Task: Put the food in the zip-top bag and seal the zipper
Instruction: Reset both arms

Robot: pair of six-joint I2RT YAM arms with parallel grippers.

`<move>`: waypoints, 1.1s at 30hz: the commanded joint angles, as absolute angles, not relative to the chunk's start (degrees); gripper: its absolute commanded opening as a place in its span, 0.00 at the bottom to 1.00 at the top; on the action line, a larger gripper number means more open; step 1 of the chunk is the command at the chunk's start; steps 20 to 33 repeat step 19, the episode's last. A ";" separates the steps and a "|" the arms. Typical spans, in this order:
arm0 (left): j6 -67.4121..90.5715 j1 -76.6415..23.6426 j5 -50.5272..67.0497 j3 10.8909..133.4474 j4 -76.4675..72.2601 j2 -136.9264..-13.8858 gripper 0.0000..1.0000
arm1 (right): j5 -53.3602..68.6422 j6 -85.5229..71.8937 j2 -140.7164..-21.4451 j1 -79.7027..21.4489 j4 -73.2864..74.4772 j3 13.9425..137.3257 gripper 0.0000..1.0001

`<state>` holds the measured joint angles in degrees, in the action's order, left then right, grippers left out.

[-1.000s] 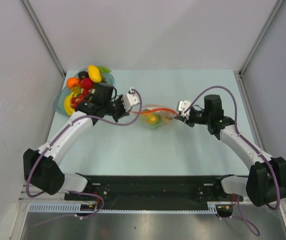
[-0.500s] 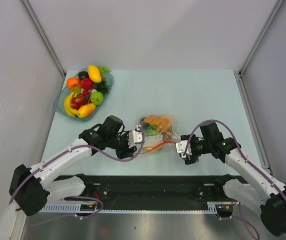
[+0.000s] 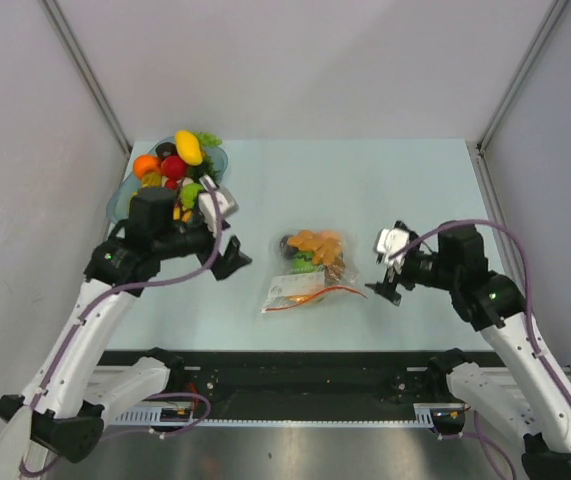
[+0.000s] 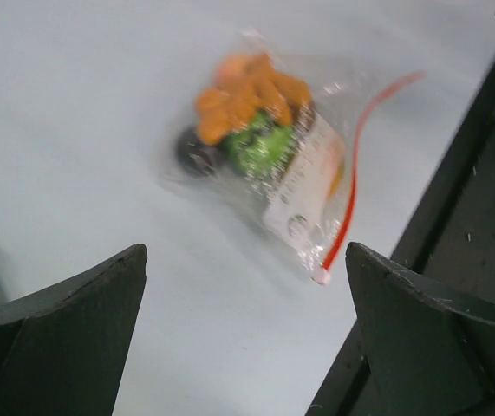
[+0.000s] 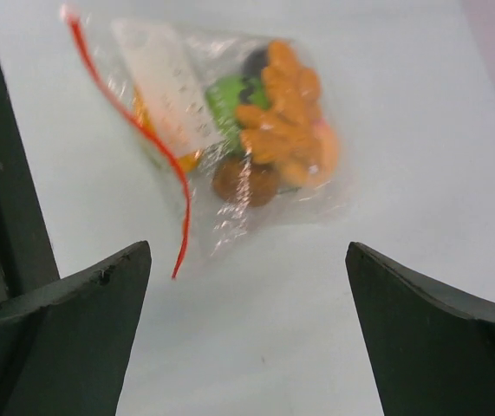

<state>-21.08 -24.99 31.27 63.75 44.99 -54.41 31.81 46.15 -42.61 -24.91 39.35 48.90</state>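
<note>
Top view first: the zip-top bag (image 3: 303, 272) lies flat mid-worktop (image 3: 395, 180), well apart from both arms. The left jaws hang at its 9 o'clock, the right jaws at its 3 o'clock. Both pairs are spread wide and pinching nothing. The zipper (image 3: 310, 298) runs along the bag's 6 o'clock edge. The dish (image 3: 117, 205) sits up at 10 o'clock with loose food (image 3: 187, 147) piled in it. I can pick out at least six pieces there, and the left arm covers the rest.

Left wrist view: spread jaws frame the bag (image 4: 260, 160), no contact. Inside I count an orange clump (image 4: 249, 97), one green piece (image 4: 260, 149) and one dark piece (image 4: 195, 152). The zipper (image 4: 351, 186) shows as one thin red line down the 3 o'clock side.

Right wrist view: same deal, jaws wide and nothing between them. The zipper (image 5: 147, 130) is on the 9 o'clock side here. There's also one brown piece (image 5: 247, 180) under the orange clump.

So: one bag, one zipper, one dish, and about four things bagged.

My read is that this is the tail end of the sealing step. I can't tell if the strip is shut along its whole length. The next move probably calls for both arms to draw back from the bag and leave it lying as it is.
</note>
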 commanded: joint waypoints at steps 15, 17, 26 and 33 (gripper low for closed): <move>-2.46 -3.34 29.27 67.16 37.88 -62.23 1.00 | 36.91 6.68 -59.50 9.40 30.24 54.76 1.00; -1.58 -3.25 28.22 66.71 37.44 -62.66 1.00 | 36.91 6.68 -59.33 10.02 30.15 54.06 1.00; -1.23 -3.25 27.60 67.23 37.53 -63.45 0.99 | 36.83 6.59 -59.59 10.20 30.06 54.05 1.00; -1.23 -3.25 27.60 67.23 37.53 -63.45 0.99 | 36.83 6.59 -59.59 10.20 30.06 54.05 1.00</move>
